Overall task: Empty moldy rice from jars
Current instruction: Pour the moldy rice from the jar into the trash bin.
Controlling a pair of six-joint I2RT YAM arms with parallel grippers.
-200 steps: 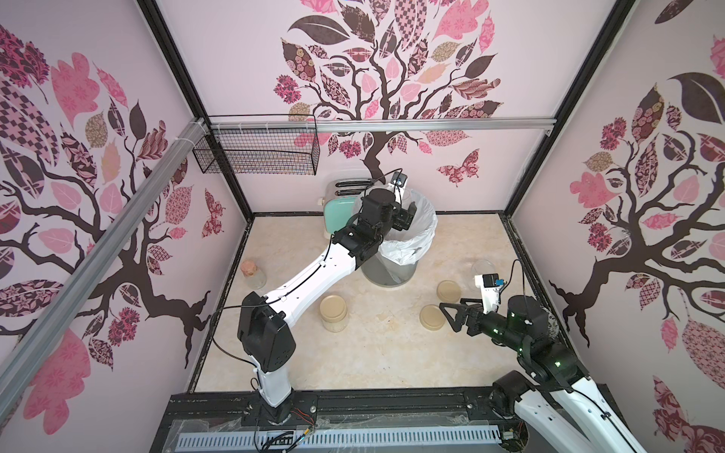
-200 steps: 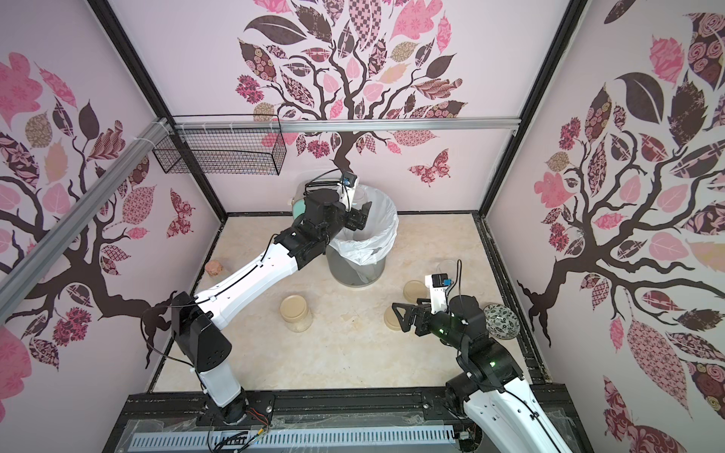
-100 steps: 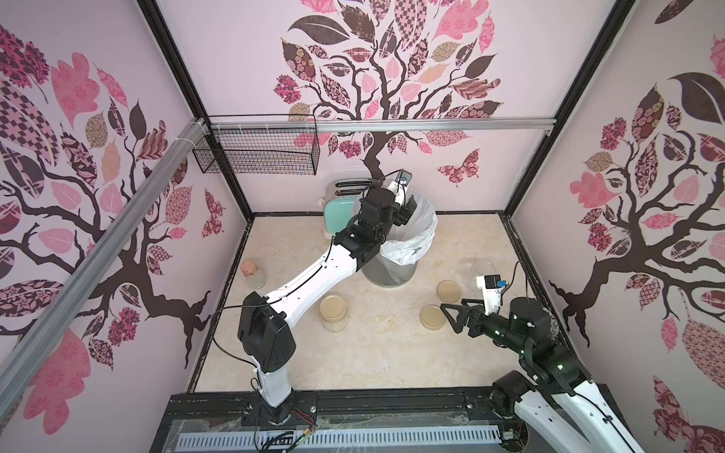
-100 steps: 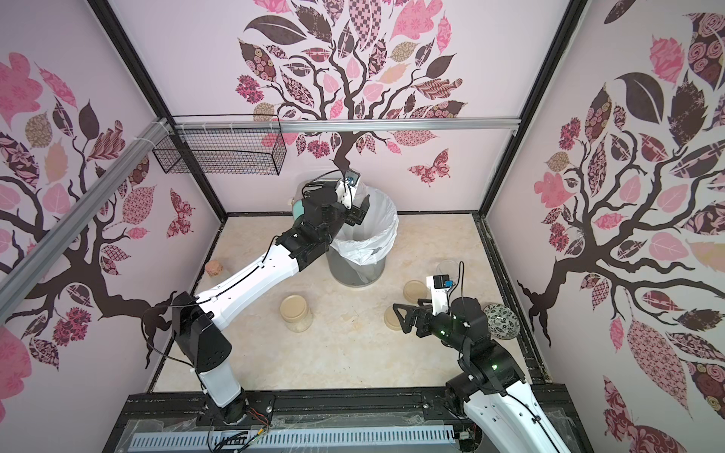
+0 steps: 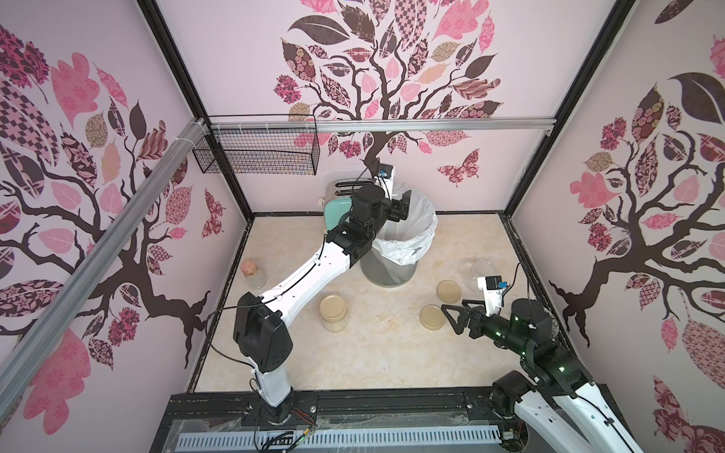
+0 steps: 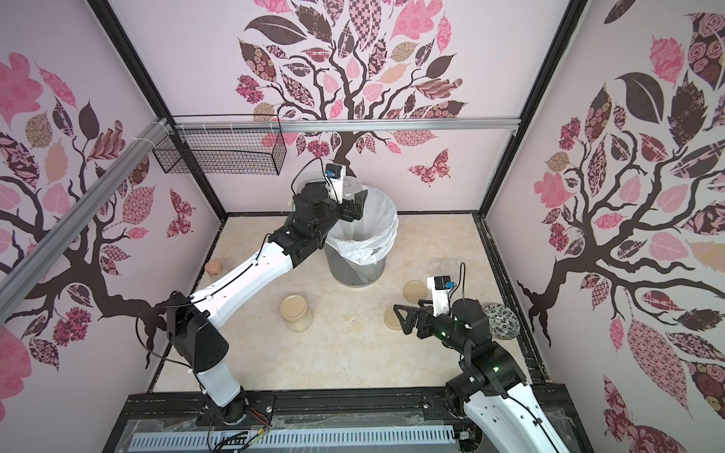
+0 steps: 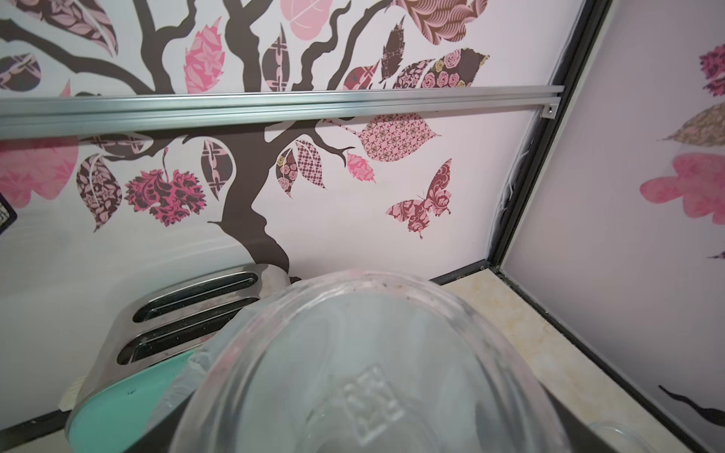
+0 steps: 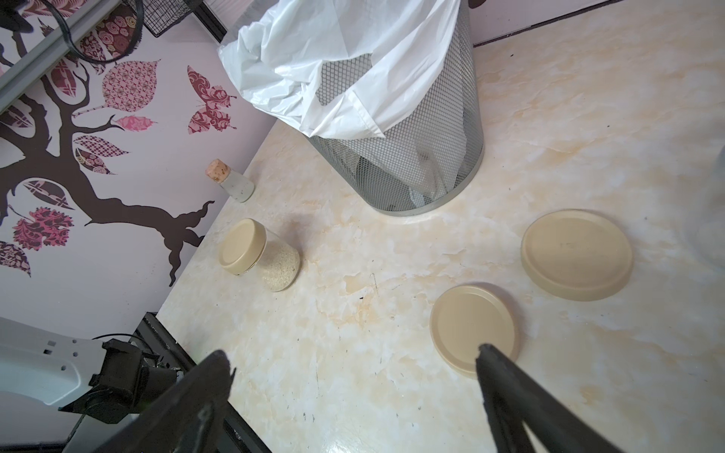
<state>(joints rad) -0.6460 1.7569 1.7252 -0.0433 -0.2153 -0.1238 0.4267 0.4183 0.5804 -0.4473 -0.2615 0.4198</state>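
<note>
**Up at the back, quick look**

So the left fingers [image 5: 404,208] are clamped on a clear glass jar [image 7: 372,372], looks empty, right at the rim of the white-lined silver mesh wastebasket [image 5: 388,270]. The right fingers [image 8: 502,392] are spread wide with nothing in them, held well above the level of a flat round beige lid [image 8: 472,329] on the cream marbled bench [image 8: 353,274]. The off-white rice [image 8: 280,270] sits in a lidded glass jar [image 8: 239,245] further left.

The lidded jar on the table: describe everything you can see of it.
The lidded jar is short, wide, clear glass, with a flat round beige lid closed on top. Off-white rice shows through its wall. It stands upright on the marbled table; only the table touches it.
</note>
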